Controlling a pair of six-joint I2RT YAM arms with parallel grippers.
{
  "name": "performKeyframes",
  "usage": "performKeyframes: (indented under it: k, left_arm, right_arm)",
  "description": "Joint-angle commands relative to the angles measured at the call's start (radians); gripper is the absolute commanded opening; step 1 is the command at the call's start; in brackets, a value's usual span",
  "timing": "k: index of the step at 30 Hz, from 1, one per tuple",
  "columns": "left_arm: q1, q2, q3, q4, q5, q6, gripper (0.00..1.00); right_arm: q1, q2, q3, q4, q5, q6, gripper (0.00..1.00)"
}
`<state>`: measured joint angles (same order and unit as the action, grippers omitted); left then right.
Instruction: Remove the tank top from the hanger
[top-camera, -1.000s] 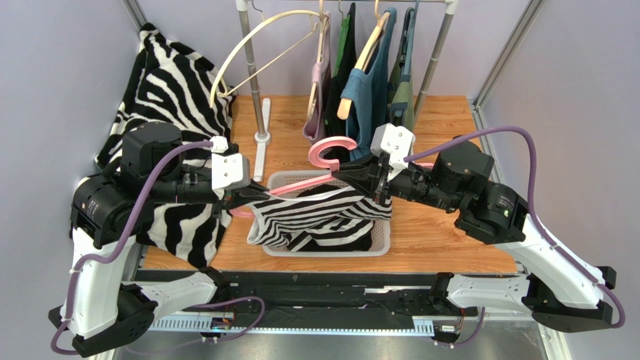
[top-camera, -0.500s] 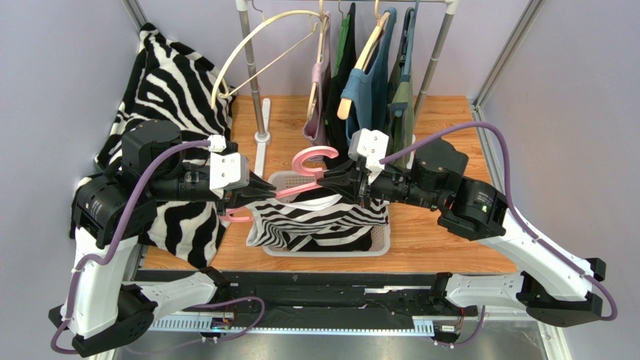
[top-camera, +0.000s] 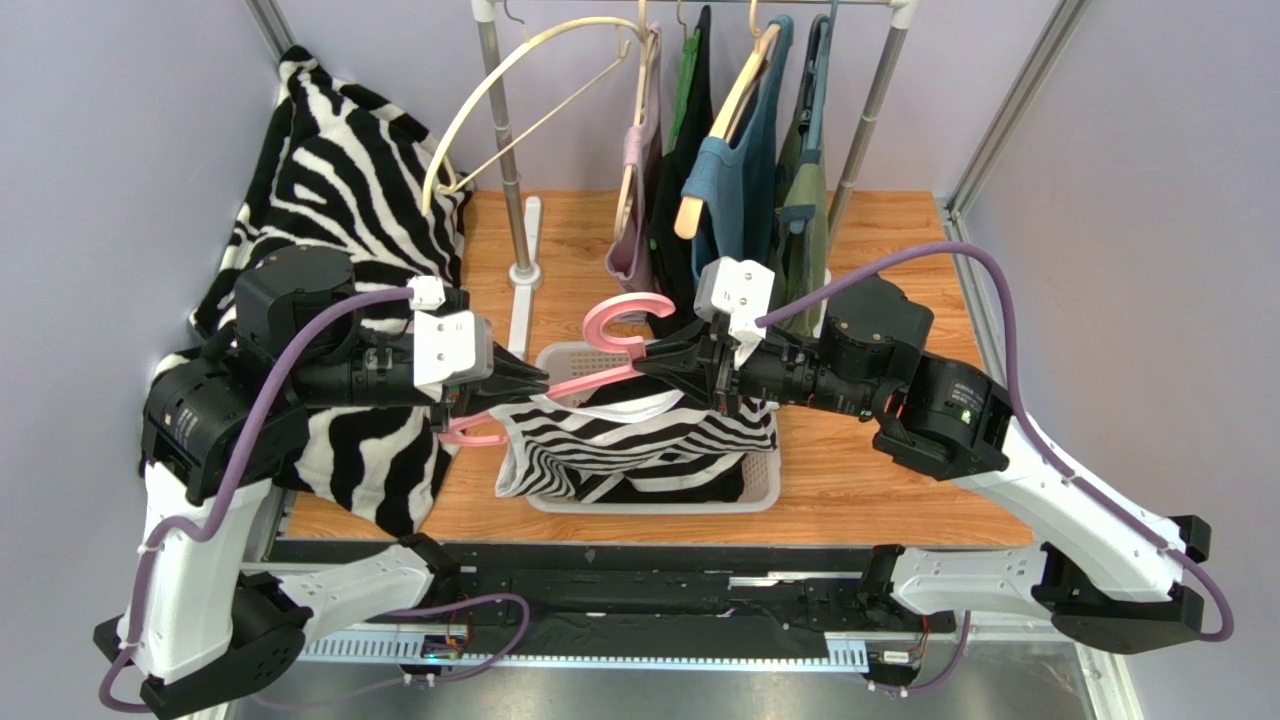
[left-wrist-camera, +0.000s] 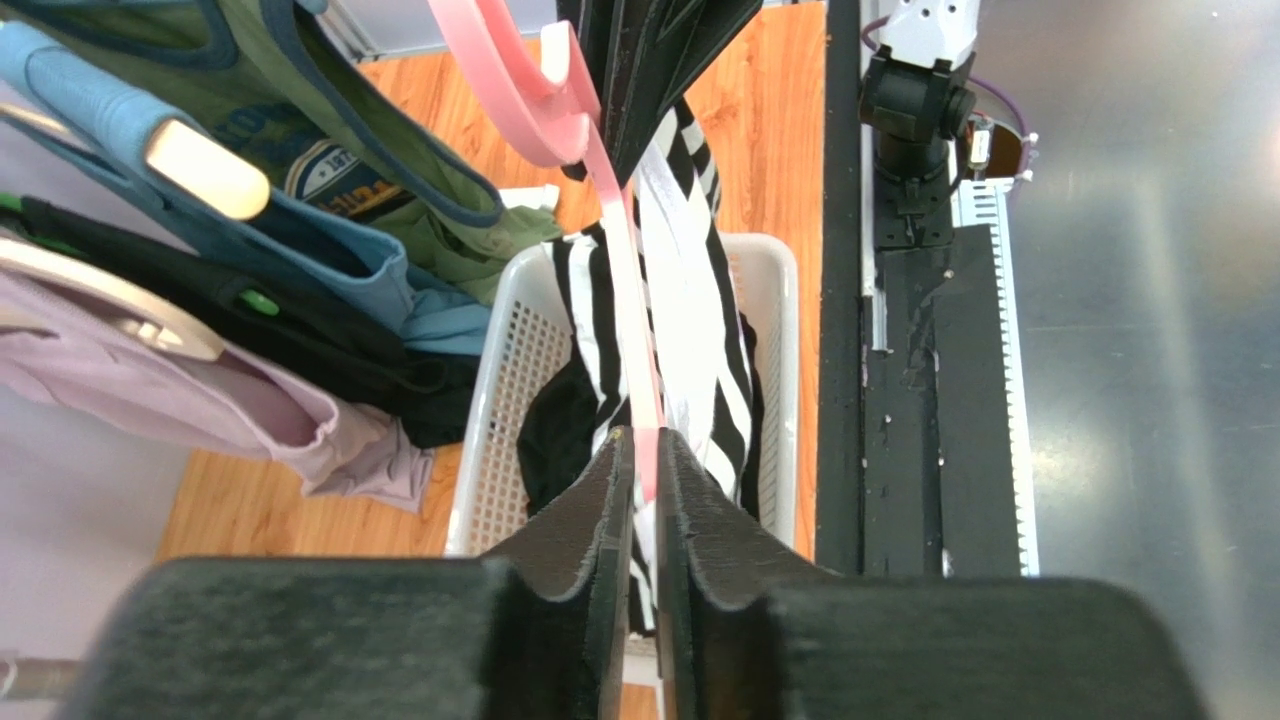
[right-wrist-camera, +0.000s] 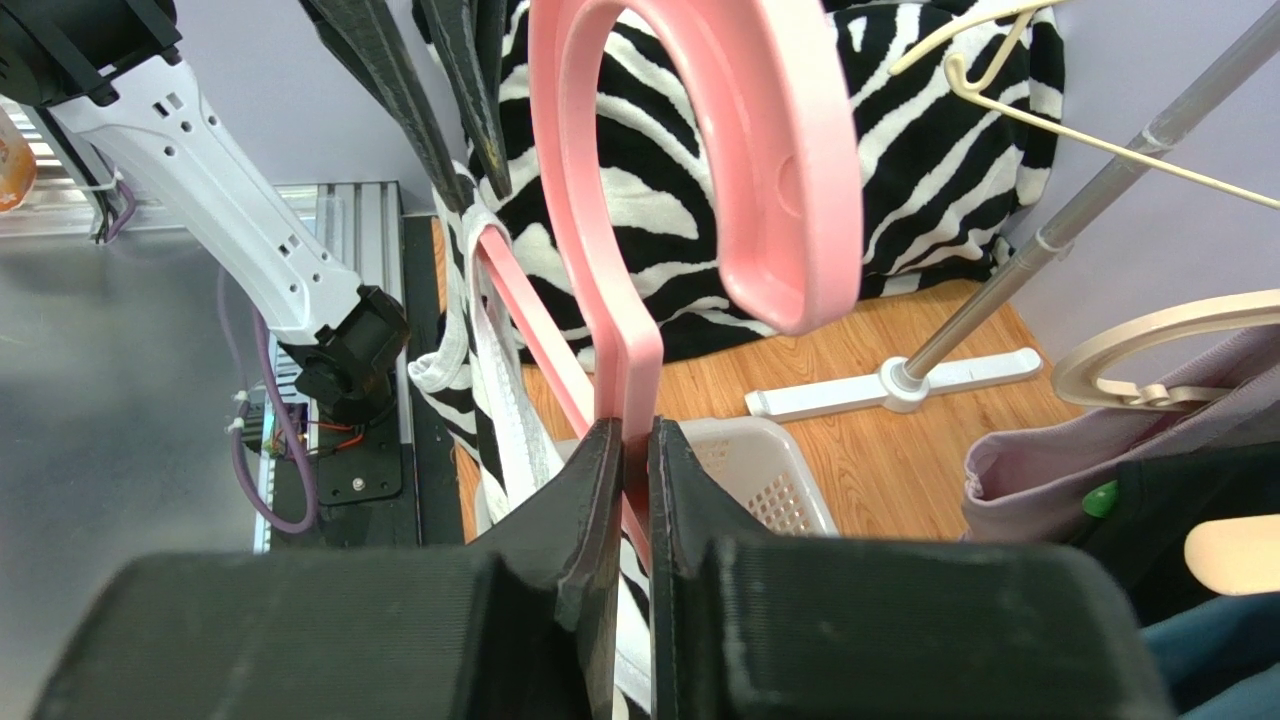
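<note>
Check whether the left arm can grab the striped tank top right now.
Probably not yet: the left gripper is only just letting go of the pink hanger. The striped tank top hangs just past it over the white basket, with nothing between.

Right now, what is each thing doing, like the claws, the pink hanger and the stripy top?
pink hanger, lifted up, gripped in one place
left claw, just opening around the pink hanger's arm
right claw, shut on the pink hanger's neck, below the hook
stripy top, still on the hanger, lower part sagging down
white basket, upright, catching the top's lower part
hanging clothes, on their hangers on the rail
</note>
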<state>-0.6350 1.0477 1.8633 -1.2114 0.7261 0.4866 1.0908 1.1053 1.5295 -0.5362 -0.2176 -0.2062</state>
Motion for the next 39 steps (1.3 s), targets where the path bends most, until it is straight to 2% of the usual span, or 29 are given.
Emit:
performKeyframes:
  k: [1,4,7,11,16,21,29,32,34,36,38,39]
  left_arm:
    - [-0.003,-0.04,0.027,-0.019,-0.037,0.024,0.33]
    - [-0.002,-0.069,0.024,-0.062,-0.091,0.067,0.4]
    - [0.008,-0.101,0.013,-0.098,-0.181,0.131,0.4]
    - [0.018,-0.146,-0.013,-0.154,-0.267,0.19,0.3]
    - [0.018,-0.131,-0.058,-0.264,-0.287,0.247,0.22]
    - [0.02,-0.052,-0.014,-0.349,-0.281,0.257,0.16]
    - [0.018,0.021,0.063,-0.457,-0.211,0.287,0.13]
    - [0.018,0.014,0.082,-0.467,-0.235,0.276,0.13]
    - [0.018,-0.017,0.077,-0.43,-0.285,0.279,0.22]
    - [0.02,-0.047,0.06,-0.361,-0.33,0.261,0.37]
    - [0.02,-0.087,0.057,-0.343,-0.352,0.262,0.48]
    - [0.02,-0.097,0.057,-0.344,-0.347,0.254,0.61]
  right_arm:
    - [0.004,-0.035,0.021,0.022,0.026,-0.012,0.0]
    - [0.004,-0.045,0.032,0.002,0.052,-0.025,0.0]
    - [0.0,-0.056,0.047,-0.019,0.075,-0.045,0.0]
    - [-0.005,-0.065,0.07,-0.042,0.095,-0.064,0.0]
    - [-0.005,-0.055,0.098,-0.065,0.086,-0.065,0.0]
    - [-0.005,-0.047,0.107,-0.067,0.069,-0.055,0.0]
    - [-0.005,-0.05,0.113,-0.074,0.061,-0.047,0.0]
    - [-0.003,-0.051,0.112,-0.084,0.064,-0.055,0.0]
    - [-0.005,-0.055,0.112,-0.087,0.069,-0.058,0.0]
    - [-0.005,-0.059,0.112,-0.096,0.073,-0.065,0.0]
    - [-0.005,-0.065,0.112,-0.105,0.086,-0.071,0.0]
    - [-0.005,-0.067,0.11,-0.108,0.092,-0.078,0.0]
